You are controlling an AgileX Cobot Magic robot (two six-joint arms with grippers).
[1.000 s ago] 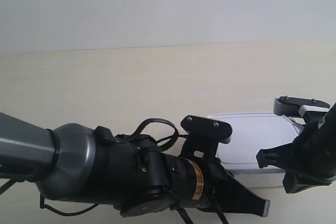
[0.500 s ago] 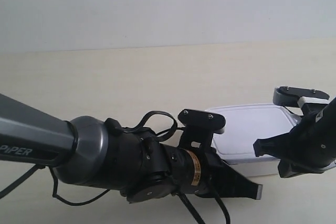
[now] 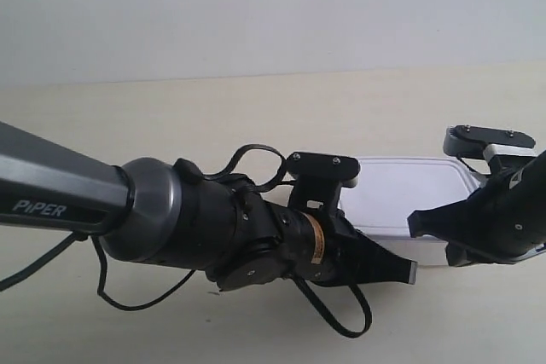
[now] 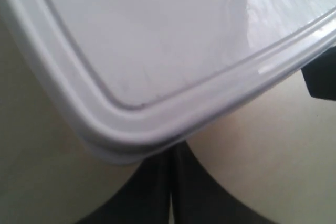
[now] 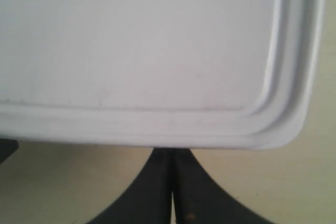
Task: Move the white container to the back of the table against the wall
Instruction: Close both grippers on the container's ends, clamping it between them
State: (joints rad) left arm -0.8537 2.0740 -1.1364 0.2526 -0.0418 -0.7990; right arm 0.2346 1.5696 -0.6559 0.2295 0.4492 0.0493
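Note:
The white container lies flat on the table, lid on, some way short of the wall. My left gripper is shut, its tips against the container's near left corner; in the left wrist view the closed fingers meet the box's rim. My right gripper is also shut and rests against the near long side, close to the right corner, fingers pressed together. Neither gripper holds the box.
A band of bare tabletop lies between the container and the wall. The left arm's thick grey body and loose black cables fill the near left of the exterior view.
The container has slid away from the camera toward the wall. Both shut grippers have advanced with it, staying against its near side.

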